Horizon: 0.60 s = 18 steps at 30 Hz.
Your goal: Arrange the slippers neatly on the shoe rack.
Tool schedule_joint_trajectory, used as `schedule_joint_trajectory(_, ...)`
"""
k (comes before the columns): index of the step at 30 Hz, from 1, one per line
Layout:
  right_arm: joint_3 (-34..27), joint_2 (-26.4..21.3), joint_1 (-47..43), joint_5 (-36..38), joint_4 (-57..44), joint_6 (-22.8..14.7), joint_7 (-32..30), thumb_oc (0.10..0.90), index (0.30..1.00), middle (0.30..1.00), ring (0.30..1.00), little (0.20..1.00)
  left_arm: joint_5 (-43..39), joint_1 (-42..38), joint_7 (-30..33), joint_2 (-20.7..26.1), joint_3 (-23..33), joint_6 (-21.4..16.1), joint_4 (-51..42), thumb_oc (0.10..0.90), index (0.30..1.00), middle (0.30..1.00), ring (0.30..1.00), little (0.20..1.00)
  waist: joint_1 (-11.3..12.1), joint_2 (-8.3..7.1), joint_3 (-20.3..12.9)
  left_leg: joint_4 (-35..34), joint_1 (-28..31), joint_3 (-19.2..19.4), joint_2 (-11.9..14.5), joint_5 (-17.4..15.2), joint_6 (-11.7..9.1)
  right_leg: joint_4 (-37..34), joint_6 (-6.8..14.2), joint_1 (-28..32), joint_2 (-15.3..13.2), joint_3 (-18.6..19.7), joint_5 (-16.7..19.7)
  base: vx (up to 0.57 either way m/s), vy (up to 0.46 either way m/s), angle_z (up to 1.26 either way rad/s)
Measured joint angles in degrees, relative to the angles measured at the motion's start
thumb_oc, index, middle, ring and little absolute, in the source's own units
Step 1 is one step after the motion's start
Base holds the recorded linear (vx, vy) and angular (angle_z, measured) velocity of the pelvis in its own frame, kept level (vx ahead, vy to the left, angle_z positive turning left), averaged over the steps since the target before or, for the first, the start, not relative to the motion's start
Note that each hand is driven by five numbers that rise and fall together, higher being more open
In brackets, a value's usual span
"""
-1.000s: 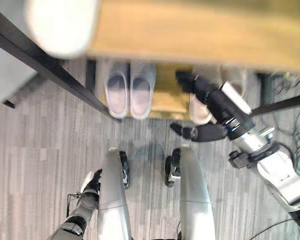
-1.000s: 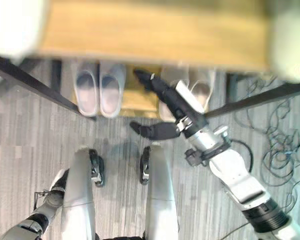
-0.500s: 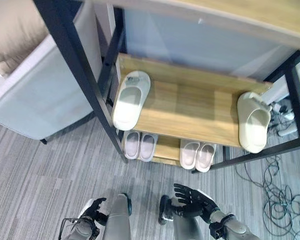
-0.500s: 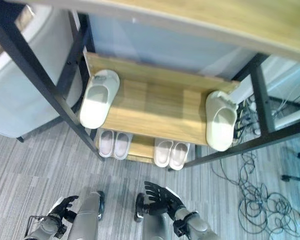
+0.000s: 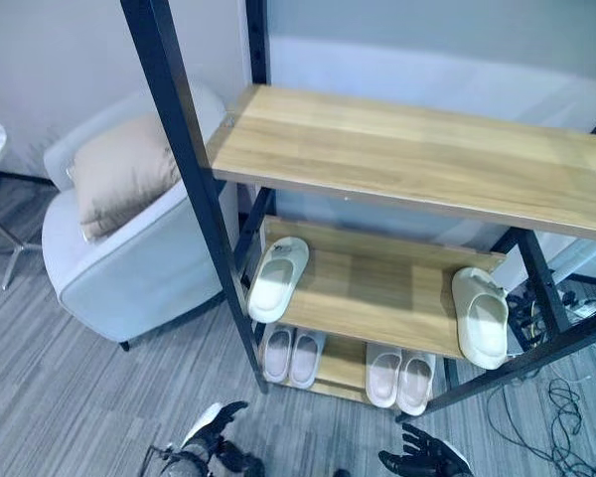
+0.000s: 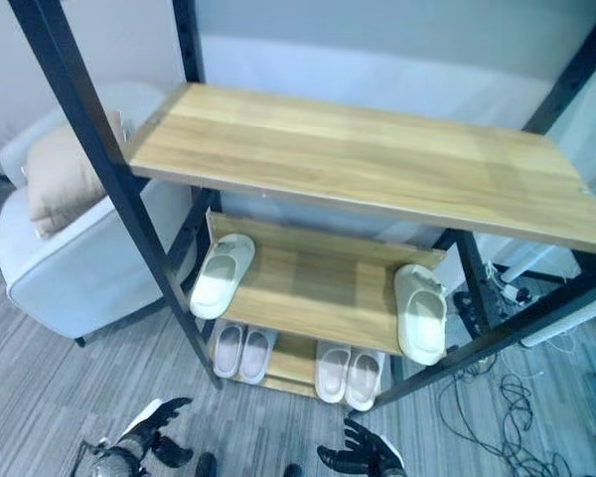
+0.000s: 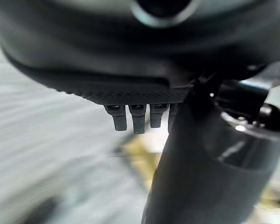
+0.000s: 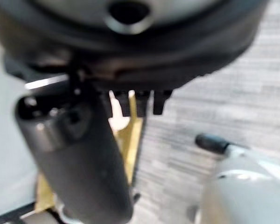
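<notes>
Two pairs of slippers sit on the bottom shelf of the shoe rack [image 5: 193, 189], just ahead of my fingertips: the left pair [image 5: 290, 355] and the right pair [image 5: 400, 378], each side by side and touching its partner. One shelf up, well beyond my reach, a single cream slipper [image 5: 277, 278] lies at the left end and another cream slipper [image 5: 482, 316] at the right end, far apart from each other, with the bare wooden top shelf [image 5: 407, 159] above them. My right hand [image 5: 424, 461] hangs low over the floor in front of the right pair, fingers spread and loose, holding nothing. My left hand [image 5: 207, 433] is rising in front of me, fingers loosely extended and likewise empty. A second ago my right hand was reaching in against the right pair on the bottom shelf; half a second ago it had already drawn back with fingers splayed, and now it sits lower still. My view has swung upward since then, bringing in the top shelf and a grey armchair [image 5: 129, 268] with a tan cushion [image 5: 119, 174] off to my left.
</notes>
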Motion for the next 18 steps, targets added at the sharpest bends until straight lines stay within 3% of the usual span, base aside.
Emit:
schedule_joint_trajectory(8, 0.8, -0.4, -0.3, -6.1, -2.3, -0.8, -0.4, 0.800, 0.900, 0.900, 0.900, 0.900, 2.0, -0.3, -3.2, 3.0, -1.4, -0.4, -8.3, 0.800, 0.900, 0.900, 0.900, 0.900, 0.2, 0.05, 0.1, -0.6, 0.5, -0.3, 2.2, 1.1, -1.7, -0.4, 0.1, 0.3, 2.2, 0.2, -0.1, -0.09, -0.118, -0.01)
schedule_joint_trajectory(12, 2.2, 0.7, -4.2, -11.6, 3.8, -1.0, -2.8, 0.800, 0.900, 0.900, 0.900, 0.900, 3.3, -3.1, -3.4, 4.5, -4.2, 0.4, -11.3, 0.800, 0.900, 0.900, 0.900, 0.900, 1.7, 0.30, 3.8, 3.7, -1.9, -0.8, 3.0, 1.2, -3.1, -0.4, -1.5, 0.0, 3.1, 0.3, -0.1, -0.12, -0.031, 0.04)
schedule_joint_trajectory(13, 1.0, 0.6, -4.3, -13.5, 4.3, -1.0, -3.1, 0.800, 0.900, 0.900, 0.900, 0.900, 8.7, -5.4, -4.5, 8.6, -9.2, 3.0, -18.1, 0.800, 0.900, 0.900, 0.900, 0.900, 1.7, 1.10, 5.2, 5.2, -2.9, -0.7, 2.8, 0.7, -3.5, -0.4, -2.9, -0.5, 3.5, 0.0, 0.5, -0.07, 0.045, 0.04)
schedule_joint_trajectory(14, 0.0, 0.2, -4.2, -14.7, 4.3, -0.9, -4.0, 0.800, 0.900, 0.900, 0.900, 0.900, 13.1, -6.3, -6.9, 13.3, -12.0, 1.7, -26.8, 0.800, 0.900, 0.900, 0.900, 0.900, 1.5, 1.62, 5.9, 6.1, -4.0, -0.5, 2.9, 0.4, -3.7, -0.4, -2.9, -0.9, 3.5, 0.0, 0.7, 0.00, 0.095, 0.00)
schedule_joint_trajectory(15, -0.8, -0.3, -4.0, -15.8, 4.4, -0.8, -4.7, 0.800, 0.900, 0.900, 0.900, 0.900, 13.6, -6.2, -8.2, 14.5, -11.4, 0.7, -30.5, 0.800, 0.900, 0.900, 0.900, 0.900, 1.5, 1.94, 6.3, 6.2, -3.9, 0.0, 2.3, 0.2, -3.4, -0.4, -2.9, -0.9, 3.1, 0.1, 1.1, 0.01, 0.142, -0.10)
schedule_joint_trajectory(18, -1.9, -0.9, -3.9, -18.8, 6.2, 0.3, -5.9, 0.800, 0.900, 0.900, 0.900, 0.900, 13.6, -6.7, -10.8, 11.8, -10.2, 0.2, -35.6, 0.800, 0.900, 0.900, 0.900, 0.900, 1.2, 2.97, 6.2, 4.2, -2.1, -0.4, 0.0, -0.5, -2.3, -0.4, -1.9, -1.1, 1.5, 1.7, 1.8, 0.03, 0.137, -0.23)
